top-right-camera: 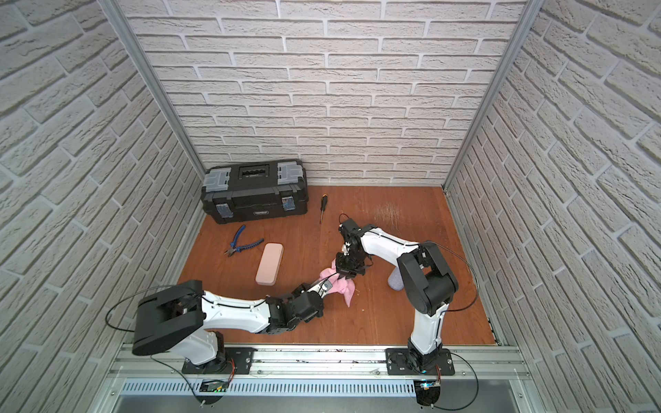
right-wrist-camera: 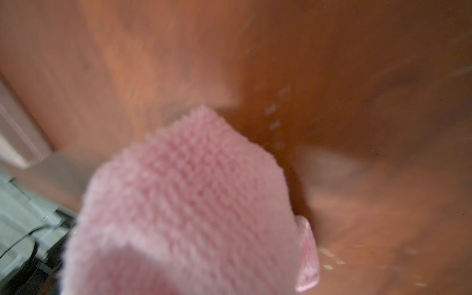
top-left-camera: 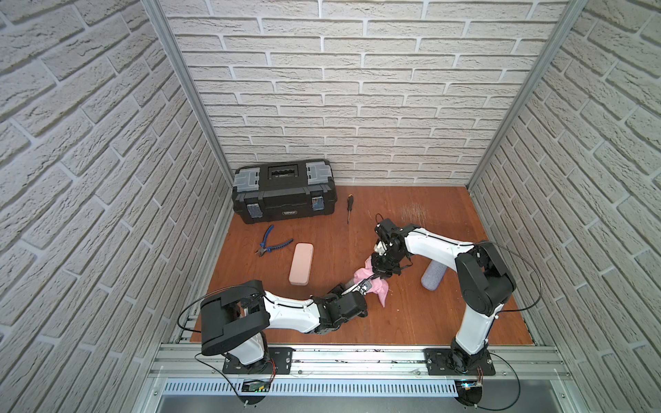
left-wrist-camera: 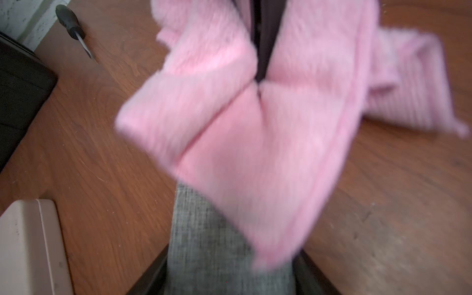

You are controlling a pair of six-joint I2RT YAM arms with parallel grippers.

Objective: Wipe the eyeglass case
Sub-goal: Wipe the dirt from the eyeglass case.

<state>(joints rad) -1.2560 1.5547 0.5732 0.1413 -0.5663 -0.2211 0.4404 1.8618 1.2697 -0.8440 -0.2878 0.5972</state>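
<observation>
A grey fabric eyeglass case (left-wrist-camera: 204, 242) sits between the jaws of my left gripper (left-wrist-camera: 229, 278), which is shut on it just above the wooden table. A pink cloth (left-wrist-camera: 255, 127) drapes over the case's far end and hides it. Both top views show my right gripper (top-left-camera: 375, 274) (top-right-camera: 341, 272) coming down from above, shut on a bunch of the pink cloth (top-left-camera: 380, 286) (top-right-camera: 344, 286), right at the left gripper (top-left-camera: 362, 286) (top-right-camera: 323, 286). In the right wrist view the pink cloth (right-wrist-camera: 191, 204) fills the foreground and hides the fingers.
A beige hard case (top-left-camera: 301, 263) lies left of the grippers, with blue pliers (top-left-camera: 272, 245) behind it. A black toolbox (top-left-camera: 284, 189) and a screwdriver (top-left-camera: 349, 207) sit at the back. A grey fabric roll (top-left-camera: 433, 276) lies under the right arm. Brick walls close three sides.
</observation>
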